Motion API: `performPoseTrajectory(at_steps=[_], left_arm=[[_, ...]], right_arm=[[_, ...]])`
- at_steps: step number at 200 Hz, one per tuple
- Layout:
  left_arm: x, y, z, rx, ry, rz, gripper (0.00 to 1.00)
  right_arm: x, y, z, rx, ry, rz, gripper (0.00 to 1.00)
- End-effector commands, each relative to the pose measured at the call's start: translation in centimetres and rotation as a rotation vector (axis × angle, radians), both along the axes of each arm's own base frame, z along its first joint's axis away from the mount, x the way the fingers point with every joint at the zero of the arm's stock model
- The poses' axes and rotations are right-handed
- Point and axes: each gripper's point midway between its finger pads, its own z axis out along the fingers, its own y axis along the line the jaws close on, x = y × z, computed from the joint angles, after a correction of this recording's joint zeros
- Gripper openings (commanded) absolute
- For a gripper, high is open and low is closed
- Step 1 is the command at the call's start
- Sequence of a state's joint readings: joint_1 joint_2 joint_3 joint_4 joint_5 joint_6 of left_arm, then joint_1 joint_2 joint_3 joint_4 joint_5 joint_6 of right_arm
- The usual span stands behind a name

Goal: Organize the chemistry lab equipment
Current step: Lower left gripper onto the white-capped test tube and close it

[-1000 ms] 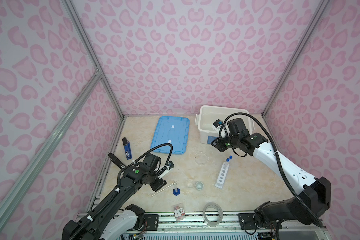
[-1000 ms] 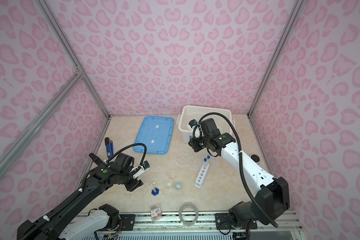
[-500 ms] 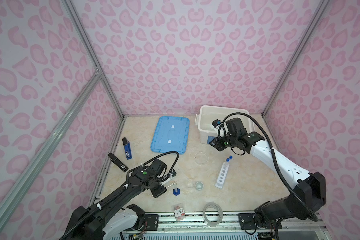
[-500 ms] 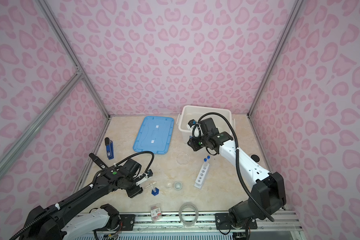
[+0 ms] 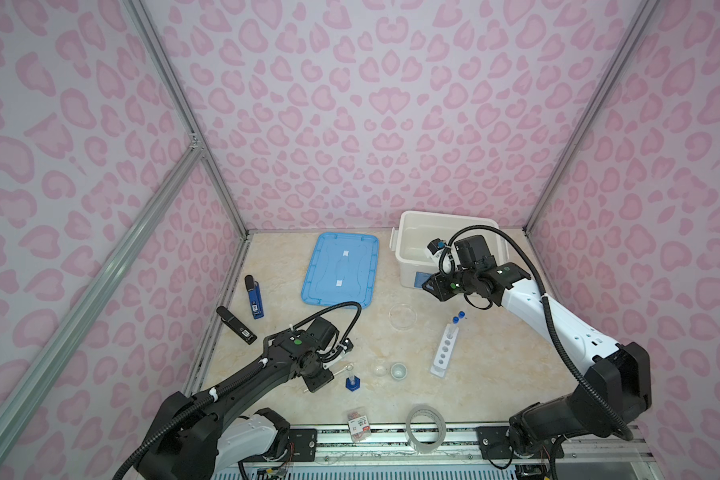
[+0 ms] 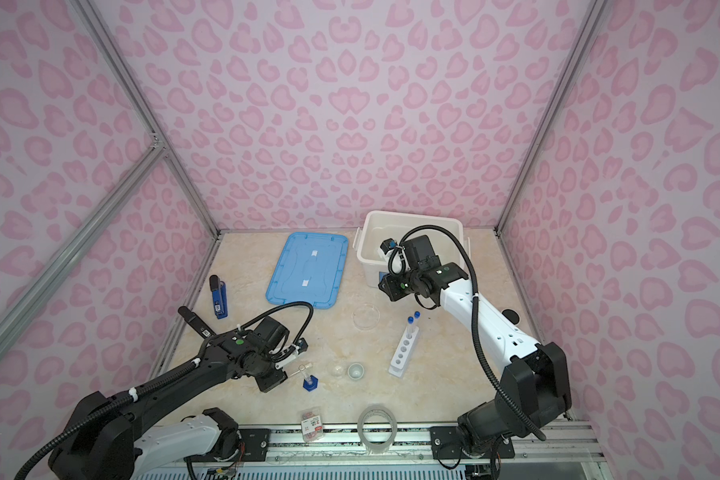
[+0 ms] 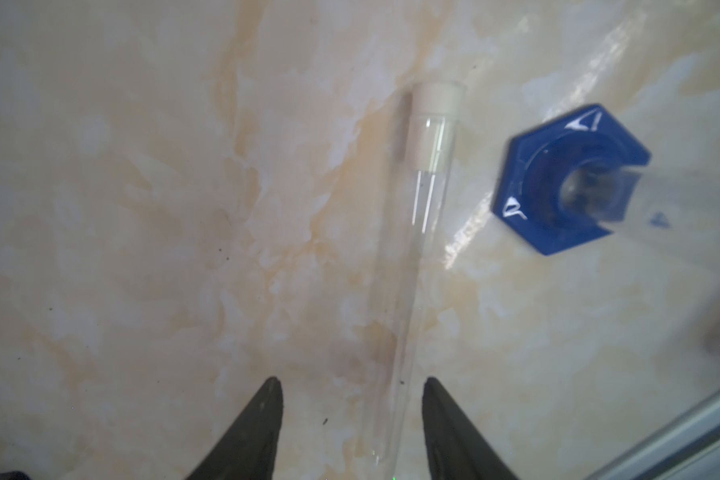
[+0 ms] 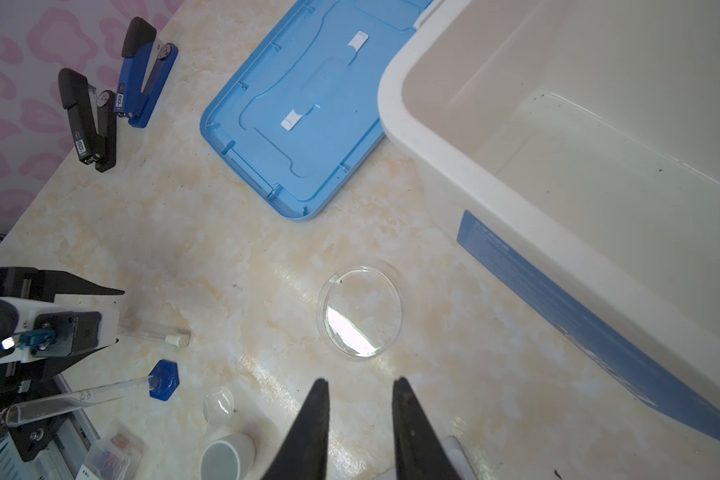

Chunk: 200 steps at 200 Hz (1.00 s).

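Between the parted fingers of my left gripper (image 7: pixel 350 384), a clear test tube (image 7: pixel 416 232) is lying flat on the marble table (image 7: pixel 142 208), and I am seeing no contact on either side. Its white-stoppered end is pointing away from the wrist, and the small blue-based cylinder (image 7: pixel 566 183) is standing just beside that end. My right gripper (image 8: pixel 360 382) is hanging with its fingers apart and nothing between them, above the table near the clear petri dish (image 8: pixel 360 311) and beside the white bin (image 8: pixel 395 104). Farther out, the white six-hole rack (image 5: pixel 444 351) is carrying two blue-capped tubes (image 5: pixel 454 320) at its far end.
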<state>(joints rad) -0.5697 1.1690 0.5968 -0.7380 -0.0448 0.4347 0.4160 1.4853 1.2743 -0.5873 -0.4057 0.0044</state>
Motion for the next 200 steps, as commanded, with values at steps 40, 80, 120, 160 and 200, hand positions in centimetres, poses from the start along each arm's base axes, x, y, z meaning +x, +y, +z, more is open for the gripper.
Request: performPoseTrajectory(at_steps=[40, 80, 120, 160, 200], left_arm=[[0.4, -1.1, -0.5, -0.026, 0.033, 0.015, 0.52], [0.5, -1.2, -0.9, -0.01, 0.044, 0.005, 0.45], [0.6, -1.1, -1.2, 0.002, 0.049, -0.002, 0.37], [1.0, -1.6, -1.4, -0.005, 0.06, -0.006, 0.28], [1.3, -1.8, -1.7, 0.001, 0.064, -0.004, 0.25]], right_arm=[[0.4, -0.2, -0.6, 0.019, 0.014, 0.008, 0.27], [0.7, -0.4, -0.7, 0.022, 0.019, 0.003, 0.26], [0.8, -0.6, -1.0, 0.024, 0.026, 0.0, 0.26], [0.9, -0.8, -0.9, 0.026, 0.023, -0.006, 0.25], [0.8, -1.0, -1.0, 0.024, 0.025, -0.014, 0.25]])
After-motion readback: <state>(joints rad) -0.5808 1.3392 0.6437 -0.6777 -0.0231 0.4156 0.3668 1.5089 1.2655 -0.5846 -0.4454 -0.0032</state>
